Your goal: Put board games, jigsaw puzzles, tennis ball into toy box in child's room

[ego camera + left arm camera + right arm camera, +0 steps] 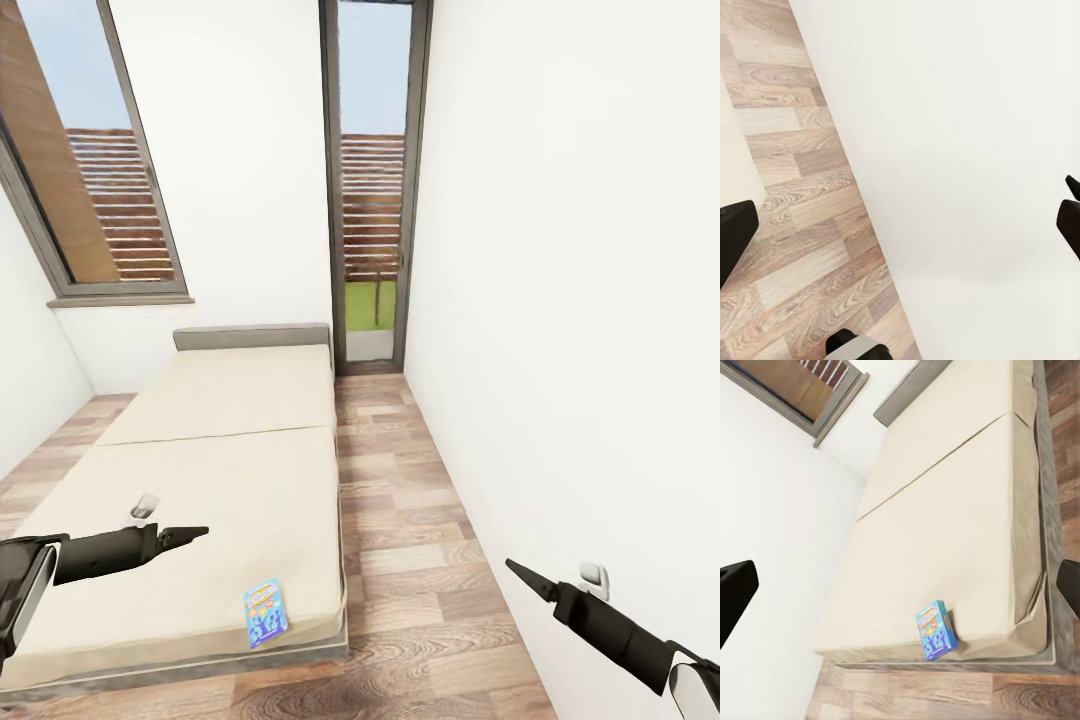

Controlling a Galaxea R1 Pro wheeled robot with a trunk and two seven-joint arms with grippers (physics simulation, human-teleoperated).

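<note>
The light blue board game (267, 613) bears colourful print too small to read.

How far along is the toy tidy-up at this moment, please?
Nothing visible shows a finished step. Neither the left gripper nor the right gripper holds anything. One light blue board game still lies flat near the foot corner of the bed, waiting to be collected.

A wood-plank floor (410, 500) runs through the lower centre of the head view; a plain white wall (570, 300) fills the right side; at upper left a grey-framed window (90, 200) shows brown slats and sky; at top centre a narrow glazed door (372, 180) shows slats above green grass.
</note>
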